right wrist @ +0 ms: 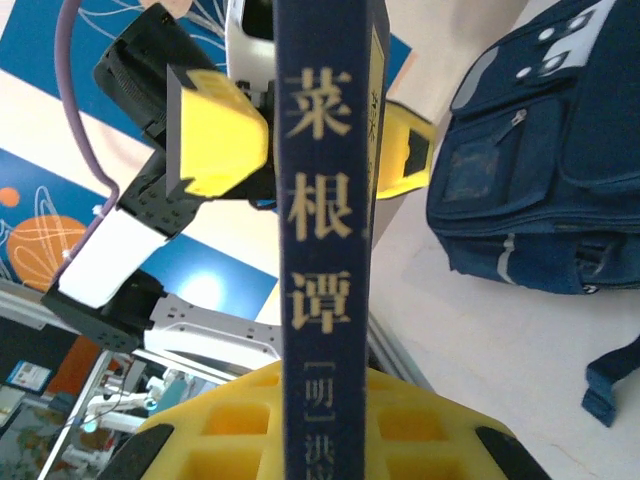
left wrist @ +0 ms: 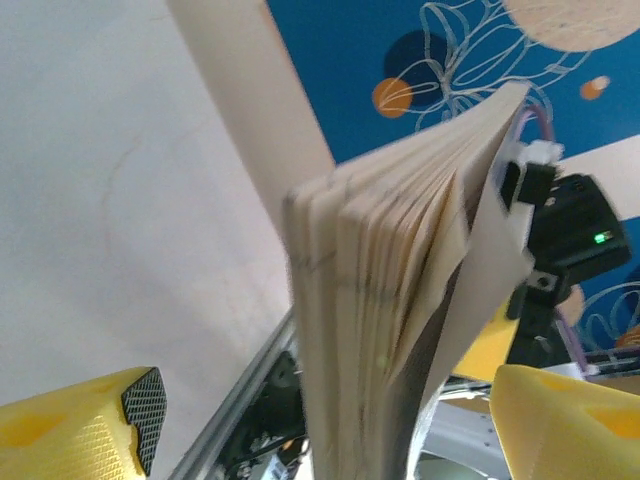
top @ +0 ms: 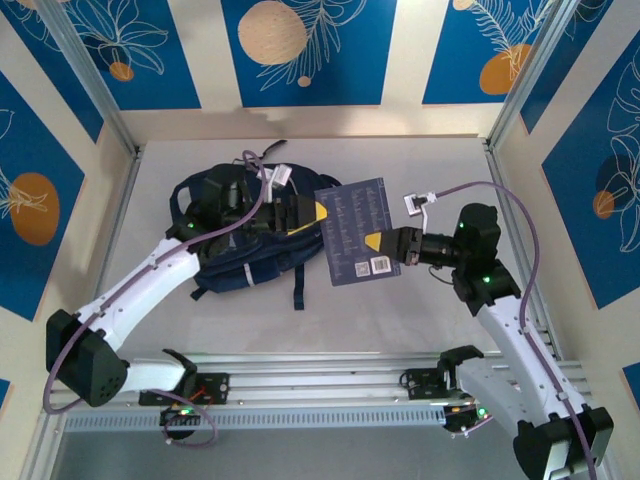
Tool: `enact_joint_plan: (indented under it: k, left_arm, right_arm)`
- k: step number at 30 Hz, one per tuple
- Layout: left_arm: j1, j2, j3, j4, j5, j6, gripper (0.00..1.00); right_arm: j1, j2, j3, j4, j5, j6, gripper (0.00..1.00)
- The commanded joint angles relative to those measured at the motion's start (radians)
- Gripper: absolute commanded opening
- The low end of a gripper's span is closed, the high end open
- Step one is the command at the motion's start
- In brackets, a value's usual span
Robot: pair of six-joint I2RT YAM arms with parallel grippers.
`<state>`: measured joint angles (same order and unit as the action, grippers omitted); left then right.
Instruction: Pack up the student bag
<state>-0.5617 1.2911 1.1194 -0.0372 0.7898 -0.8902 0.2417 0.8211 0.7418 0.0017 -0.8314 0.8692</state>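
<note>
Book beside the student bag
Right jaws clamp the book; left jaws gape wide around its pages, above the student bag: soft, floppy fabric, likely best gripped at its zip edge.

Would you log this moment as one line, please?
left gripper: open around book | right gripper: shut on book | student bag: on table

Backpack: large, navy fabric, pale grey stripes, front zip pockets. Lies flat on table, 9 o'clock of centre; dark strap trails toward 5 o'clock.
</note>
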Motion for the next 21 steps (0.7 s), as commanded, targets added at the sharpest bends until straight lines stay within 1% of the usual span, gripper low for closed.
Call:
enact_joint_plan:
  k: [1, 3, 7, 11, 14, 16, 17, 21]
  left_arm:
    - [-0.012, -0.005, -0.022, 0.147, 0.060, -0.067, 0.83]
    - [-0.017, 0.007, -0.037, 0.181, 0.061, -0.091, 0.81]
    - [-0.040, 0.035, -0.073, 0.333, 0.072, -0.177, 0.76]
    - [-0.068, 0.051, -0.074, 0.441, 0.090, -0.238, 0.67]
    - [-0.076, 0.034, -0.071, 0.448, 0.092, -0.231, 0.52]
    - [-0.076, 0.007, -0.080, 0.450, 0.089, -0.220, 0.38]
    - [-0.075, -0.002, -0.087, 0.454, 0.089, -0.216, 0.33]
    - [-0.078, -0.030, -0.114, 0.484, 0.089, -0.216, 0.05]
  right_arm:
    - [0.029, -0.016, -0.010, 0.108, -0.039, 0.046, 0.00]
    - [0.044, -0.017, -0.011, 0.137, -0.034, 0.058, 0.00]
    - [0.073, -0.012, -0.018, 0.171, -0.005, 0.075, 0.00]
    - [0.081, 0.006, -0.027, 0.185, 0.006, 0.082, 0.00]
    - [0.079, 0.008, -0.022, 0.143, 0.029, 0.052, 0.00]
    - [0.073, 0.001, -0.017, 0.101, 0.056, 0.029, 0.00]
    - [0.069, 0.001, -0.018, 0.098, 0.057, 0.026, 0.00]
    - [0.061, 0.016, -0.010, 0.063, 0.063, 0.010, 0.00]
